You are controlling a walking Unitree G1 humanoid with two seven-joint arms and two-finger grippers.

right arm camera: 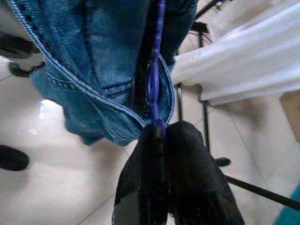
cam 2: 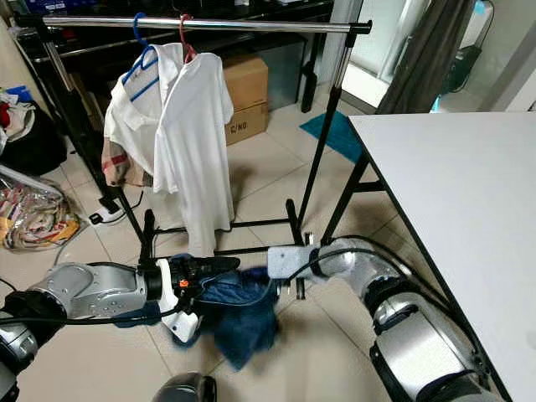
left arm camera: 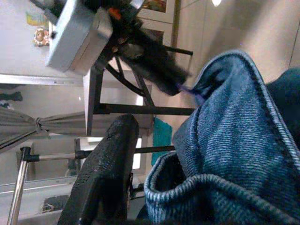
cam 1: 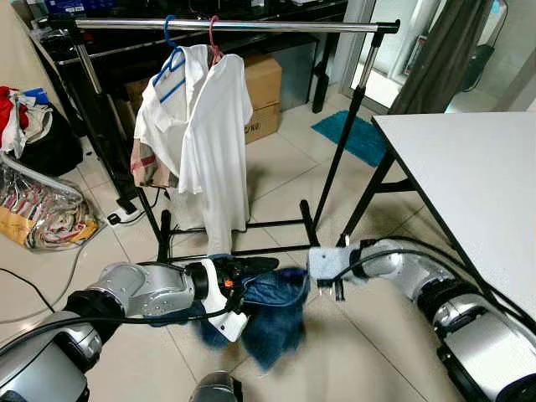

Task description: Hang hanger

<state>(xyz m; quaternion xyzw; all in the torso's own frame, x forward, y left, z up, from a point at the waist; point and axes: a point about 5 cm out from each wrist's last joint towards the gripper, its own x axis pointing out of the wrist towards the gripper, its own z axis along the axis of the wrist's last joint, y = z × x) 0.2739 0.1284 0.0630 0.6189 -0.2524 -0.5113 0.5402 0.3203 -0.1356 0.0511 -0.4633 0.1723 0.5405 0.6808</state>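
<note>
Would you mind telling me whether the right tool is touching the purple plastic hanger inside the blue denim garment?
Touching. The right wrist view shows the right tool shut on the purple plastic hanger, which runs up into the blue denim garment.

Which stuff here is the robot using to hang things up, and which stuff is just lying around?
For the job:
- blue jeans
- purple hanger inside them
- right pincer, shut on the hanger
- left pincer, at the jeans
- clothes rail

Just lying about:
- white shirts already hung
- cardboard boxes
- white table
- teal mat
- bag of clutter
</note>
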